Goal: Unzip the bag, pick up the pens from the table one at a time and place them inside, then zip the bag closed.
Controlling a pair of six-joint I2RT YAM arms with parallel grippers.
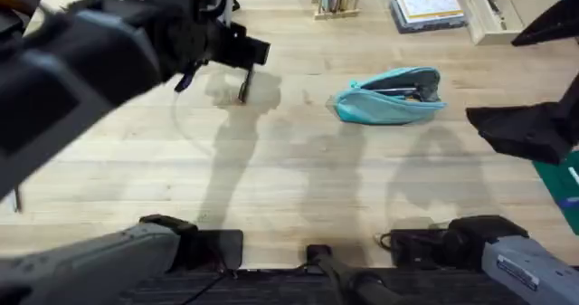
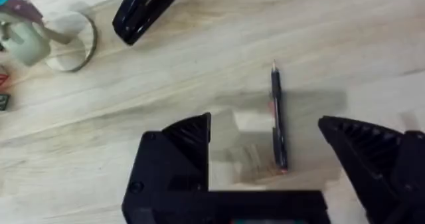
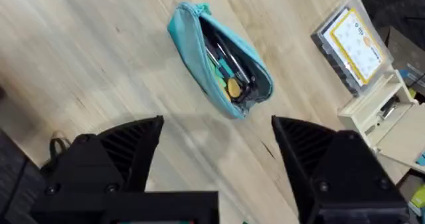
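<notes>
While your left arm hung over the table [image 1: 271, 169], one pen [image 2: 277, 117] lay flat on the wood right under your left gripper [image 2: 265, 151]. One loose pen counted; it sat between the two black fingers [image 2: 186, 144] in the left wrist view, not touched by either. Jaws stood wide apart, nothing held. In the overhead view the same pen [image 1: 242, 90] showed as a thin dark stick just below the gripper [image 1: 237, 56], well left of the bag.

One bag [image 1: 389, 95], teal, lay on its side right of centre on the table, zipper open. Through the opening in the right wrist view the bag [image 3: 199, 48] had several thin items already inside; count inside could not be told.

Your right gripper [image 3: 216, 151] hovered beside the bag, near but apart from it. Jaws wide open, empty.

Other stuff: one black stapler [image 2: 143, 8] near the loose pen, one clear box of cards [image 1: 428, 8] at the far edge, one beige tray [image 1: 502, 11] beside it.
</notes>
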